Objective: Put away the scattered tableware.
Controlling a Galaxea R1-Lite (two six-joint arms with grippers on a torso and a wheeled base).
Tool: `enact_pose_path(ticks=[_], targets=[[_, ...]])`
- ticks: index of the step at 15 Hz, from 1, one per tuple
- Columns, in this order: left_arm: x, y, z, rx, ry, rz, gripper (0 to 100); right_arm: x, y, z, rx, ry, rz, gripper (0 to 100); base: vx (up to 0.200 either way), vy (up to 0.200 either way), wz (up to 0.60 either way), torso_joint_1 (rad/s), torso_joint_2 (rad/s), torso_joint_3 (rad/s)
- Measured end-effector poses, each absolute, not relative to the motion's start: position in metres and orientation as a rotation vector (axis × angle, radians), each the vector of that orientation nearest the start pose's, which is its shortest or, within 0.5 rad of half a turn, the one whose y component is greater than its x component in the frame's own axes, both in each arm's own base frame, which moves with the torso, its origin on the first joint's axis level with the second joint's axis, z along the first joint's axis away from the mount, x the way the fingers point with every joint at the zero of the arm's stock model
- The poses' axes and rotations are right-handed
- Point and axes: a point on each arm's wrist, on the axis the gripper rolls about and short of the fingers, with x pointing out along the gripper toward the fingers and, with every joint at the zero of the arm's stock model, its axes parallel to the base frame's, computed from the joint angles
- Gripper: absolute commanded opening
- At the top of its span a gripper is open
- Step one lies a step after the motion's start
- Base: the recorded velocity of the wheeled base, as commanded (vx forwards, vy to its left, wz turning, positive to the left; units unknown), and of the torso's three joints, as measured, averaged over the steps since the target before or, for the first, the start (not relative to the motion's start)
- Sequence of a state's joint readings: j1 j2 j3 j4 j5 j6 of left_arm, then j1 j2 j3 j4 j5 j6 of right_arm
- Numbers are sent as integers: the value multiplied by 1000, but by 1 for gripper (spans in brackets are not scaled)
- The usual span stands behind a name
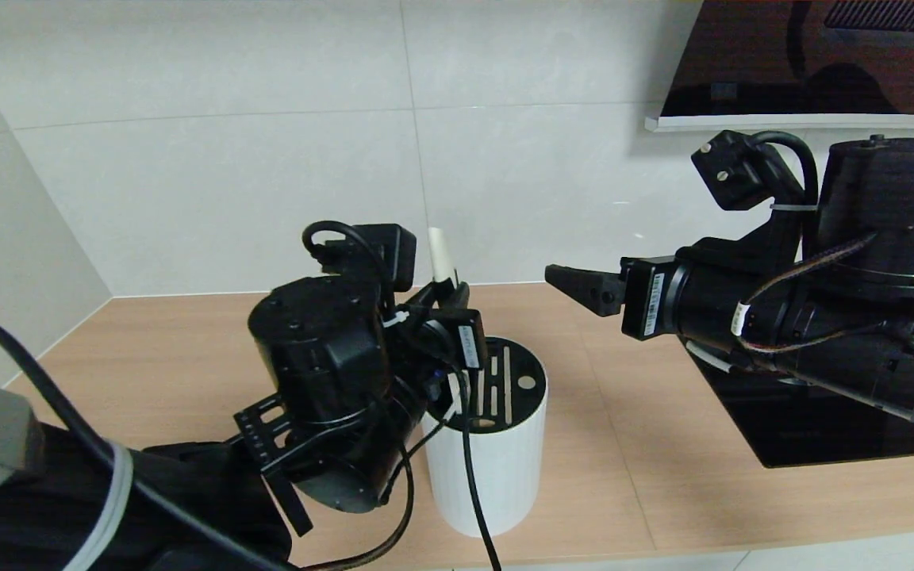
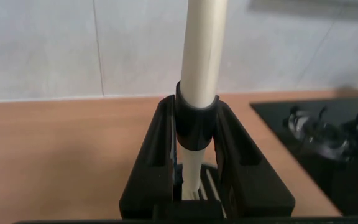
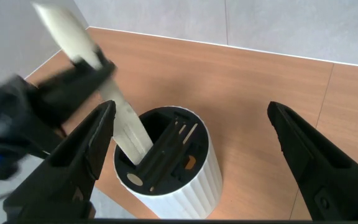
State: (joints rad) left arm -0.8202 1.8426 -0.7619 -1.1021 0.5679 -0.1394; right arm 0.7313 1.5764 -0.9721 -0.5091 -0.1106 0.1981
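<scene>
Left wrist view: left gripper (image 2: 196,121) clamped on knife (image 2: 202,43) handle, centre frame. We judge it stiff, light, with a sharp blade, so the handle grip suits; right gripper (image 1: 580,287) jaws apart.

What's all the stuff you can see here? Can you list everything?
White ribbed holder with black slotted top: one, white and black, on the counter.
Cream-handled knife: one, cream, blade reaching into the holder.
Wooden countertop: one, light brown, against the wall.
Black glass cooktop: one, black, right of the holder.
Dark range hood: one, above the cooktop.
Left gripper: one, black, shut on the knife.
Right gripper: one, black, open, above the counter.
</scene>
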Motion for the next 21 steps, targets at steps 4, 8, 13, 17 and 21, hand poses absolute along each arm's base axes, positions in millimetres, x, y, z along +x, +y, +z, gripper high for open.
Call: enact_pose_path(ticks=[4,8,13,17,21], targets=[[229,-240,148,-100,64,-273,0,218,192,253,150,150,607,100,0,0,0,0,0,0],[230,-242,140,-81,87,-273,0,218,193,251,147,155,604,100,0,0,0,0,0,0],[230,-242,135,-70,99,-271,0,219,193,250,145,158,600,100,0,0,0,0,0,0],[230,-242,134,-68,101,-270,100,219,193,250,145,159,600,100,0,0,0,0,0,0],[230,-242,135,-68,101,-271,100,220,193,249,145,160,600,100,0,0,0,0,0,0]])
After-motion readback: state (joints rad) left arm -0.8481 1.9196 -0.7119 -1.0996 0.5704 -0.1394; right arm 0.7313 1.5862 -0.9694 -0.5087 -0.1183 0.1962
